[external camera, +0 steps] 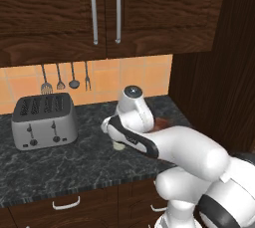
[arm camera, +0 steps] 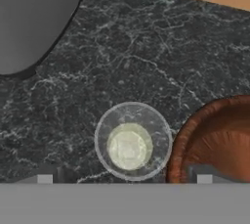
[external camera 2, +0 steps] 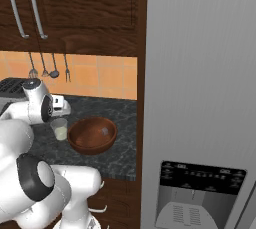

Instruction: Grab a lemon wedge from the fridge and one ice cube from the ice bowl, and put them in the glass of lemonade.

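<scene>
Your glass of lemonade (arm camera: 133,141) stands on the dark stone counter (arm camera: 122,56), just beside the brown ice bowl (arm camera: 215,140). Your gripper (arm camera: 124,179) hangs right over the glass, its fingers wide apart and holding nothing. The silver toaster (external camera: 44,121) sits farther off. The fridge (external camera 2: 200,98) panel's writing is too small to read.

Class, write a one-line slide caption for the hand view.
Open jaws hover over the glass of lemonade on dark marble counter, beside the wooden ice bowl.
</scene>
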